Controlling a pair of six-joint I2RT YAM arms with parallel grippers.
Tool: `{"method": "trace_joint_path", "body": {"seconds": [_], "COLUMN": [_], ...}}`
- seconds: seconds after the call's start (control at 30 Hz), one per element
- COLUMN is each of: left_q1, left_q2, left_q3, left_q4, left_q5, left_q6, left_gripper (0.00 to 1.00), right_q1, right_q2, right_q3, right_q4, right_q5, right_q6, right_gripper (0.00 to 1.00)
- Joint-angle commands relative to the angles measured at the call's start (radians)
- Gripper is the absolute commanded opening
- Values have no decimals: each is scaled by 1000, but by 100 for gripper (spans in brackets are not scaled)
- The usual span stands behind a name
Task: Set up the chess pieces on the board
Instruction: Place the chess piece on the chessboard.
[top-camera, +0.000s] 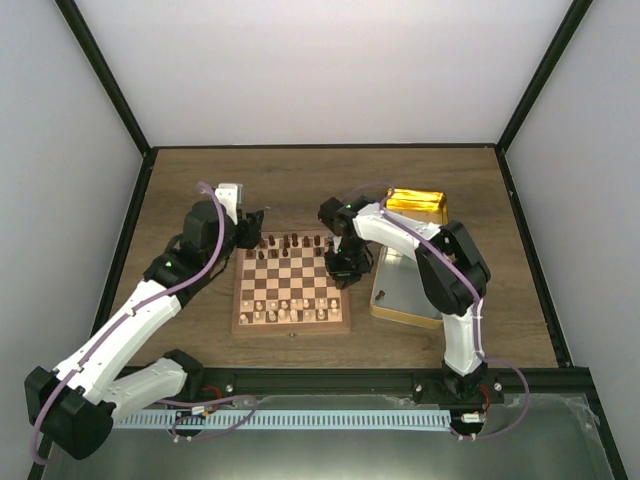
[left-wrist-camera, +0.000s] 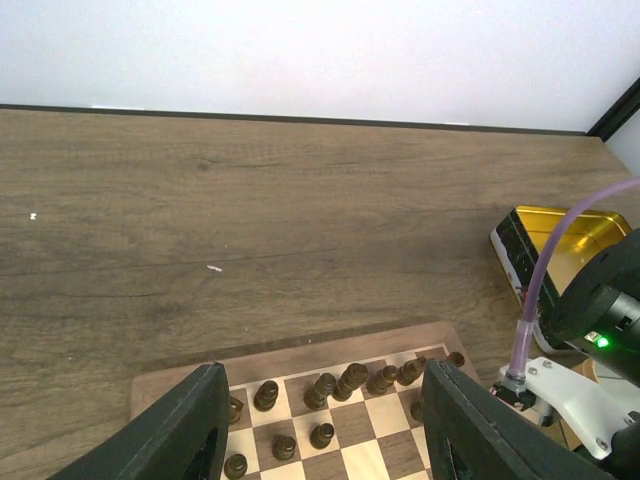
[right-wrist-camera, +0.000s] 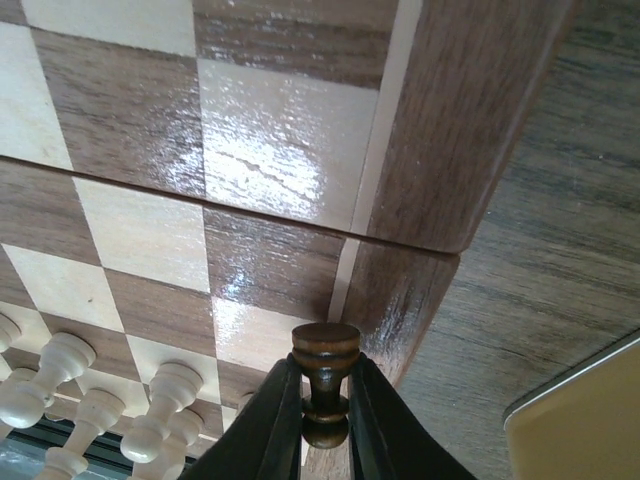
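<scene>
Wood-grain desk (top-camera: 300, 170), boxed in by white walls. Right end effector (right-wrist-camera: 322, 385) pinched narrow on a dark chess piece (right-wrist-camera: 325, 345): base clear beyond the fingers (right-wrist-camera: 280, 425), round head between them, contact with the board (right-wrist-camera: 270, 150) impossible to tell. Poised at the board's right border. Pale chessmen (right-wrist-camera: 60, 365) low in the right wrist view, cut off by the frame. Left end effector (left-wrist-camera: 322, 410) half spread, gripping nothing, above the far row of dark chessmen (left-wrist-camera: 350, 380), several masked by its fingers. Farther right, gold tin (left-wrist-camera: 560, 235), partly covered by the right arm.
</scene>
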Motion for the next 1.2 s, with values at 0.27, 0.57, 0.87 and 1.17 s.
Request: {"method": "trace_joint_path", "body": {"seconds": [0.27, 0.57, 0.87, 1.17], "left_q1": [4, 4, 4, 4], "left_q2": [-7, -10, -10, -3], "left_q3": [-15, -17, -20, -18], "left_q4": [33, 36, 35, 39], "left_q5": [-2, -1, 2, 5], "left_q6": [-1, -4, -6, -9], "left_gripper": [55, 55, 54, 55], "right_q1": [8, 10, 14, 34], "right_q2": [28, -1, -1, -8], "right_q3": [84, 48, -15, -22], "right_q4": [-2, 52, 85, 68], "right_q5": [22, 40, 86, 118], "right_q6": [13, 42, 77, 82], "right_gripper": [23, 24, 25, 26]}}
